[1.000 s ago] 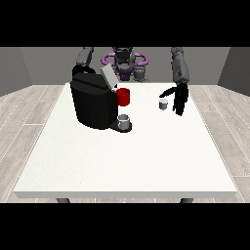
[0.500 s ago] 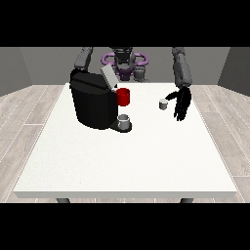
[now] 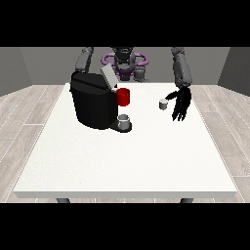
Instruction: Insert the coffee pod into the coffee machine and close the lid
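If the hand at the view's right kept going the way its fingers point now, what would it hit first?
The hand at the view's right points its fingers down and toward the camera, so it would likely meet the bare table first. The coffee pod sits beside it, off that line, though depth is unclear.

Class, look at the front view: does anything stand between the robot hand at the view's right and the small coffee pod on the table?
Nothing visible does. The coffee pod sits on bare table just beside the robot hand.

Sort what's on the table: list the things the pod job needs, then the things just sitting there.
For the job:
coffee pod
coffee machine, lid raised
hand at the view's right, beside the pod

Just there:
red cup
grey cup at the machine's base
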You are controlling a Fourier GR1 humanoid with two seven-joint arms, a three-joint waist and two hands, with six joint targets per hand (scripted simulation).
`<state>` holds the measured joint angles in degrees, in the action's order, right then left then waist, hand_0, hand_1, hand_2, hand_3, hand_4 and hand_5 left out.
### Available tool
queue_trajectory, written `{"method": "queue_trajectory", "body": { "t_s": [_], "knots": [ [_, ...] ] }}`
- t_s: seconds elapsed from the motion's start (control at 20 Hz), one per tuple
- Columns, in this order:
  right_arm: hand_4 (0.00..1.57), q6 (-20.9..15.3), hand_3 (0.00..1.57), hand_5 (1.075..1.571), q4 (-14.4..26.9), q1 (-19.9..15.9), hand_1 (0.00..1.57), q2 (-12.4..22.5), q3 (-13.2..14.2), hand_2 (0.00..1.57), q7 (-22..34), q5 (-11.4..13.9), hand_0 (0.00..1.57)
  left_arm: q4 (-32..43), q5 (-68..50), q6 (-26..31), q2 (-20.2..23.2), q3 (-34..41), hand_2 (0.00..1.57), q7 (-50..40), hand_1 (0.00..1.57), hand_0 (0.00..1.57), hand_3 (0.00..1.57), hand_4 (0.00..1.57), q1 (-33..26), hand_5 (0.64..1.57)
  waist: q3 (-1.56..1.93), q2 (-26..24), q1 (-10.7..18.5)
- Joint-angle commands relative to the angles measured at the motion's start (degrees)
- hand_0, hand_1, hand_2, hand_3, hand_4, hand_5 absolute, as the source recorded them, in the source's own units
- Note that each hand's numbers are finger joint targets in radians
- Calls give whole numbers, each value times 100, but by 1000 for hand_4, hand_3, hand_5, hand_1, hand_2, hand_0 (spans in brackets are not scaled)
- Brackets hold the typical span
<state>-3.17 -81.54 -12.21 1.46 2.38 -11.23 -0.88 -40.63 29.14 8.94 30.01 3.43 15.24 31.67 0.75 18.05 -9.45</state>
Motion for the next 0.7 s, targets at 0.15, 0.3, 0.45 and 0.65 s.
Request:
{"method": "queue_trajectory", "body": {
  "t_s": [0.15, 0.3, 0.45, 0.65],
  "knots": [
    [389, -152, 0, 1571, 361, -339, 0, 15, 203, 0, 269, -77, 0, 204, 423, -303, -495, -311, 1147, -47, 1071, 1071, 1082, 0, 157, 1571, -76, -164, 92],
    [406, 130, 0, 1571, 742, -185, 0, 187, 378, 0, -241, -209, 0, 73, 575, -334, -484, -433, 1154, 80, 1094, 1094, 1130, 0, 48, 1571, -73, -179, 125],
    [379, 69, 0, 1571, 846, -159, 0, 108, 306, 0, -369, -121, 0, 67, 748, -548, -642, -512, 1222, -136, 1207, 1207, 1091, 0, 90, 1571, -72, -211, 50],
    [330, 139, 0, 1571, 804, -141, 0, 148, 303, 0, -11, -212, 0, 148, 767, -333, -702, -572, 1206, 21, 1200, 1200, 1077, 0, -12, 1571, -75, -489, 54]
  ]
}}
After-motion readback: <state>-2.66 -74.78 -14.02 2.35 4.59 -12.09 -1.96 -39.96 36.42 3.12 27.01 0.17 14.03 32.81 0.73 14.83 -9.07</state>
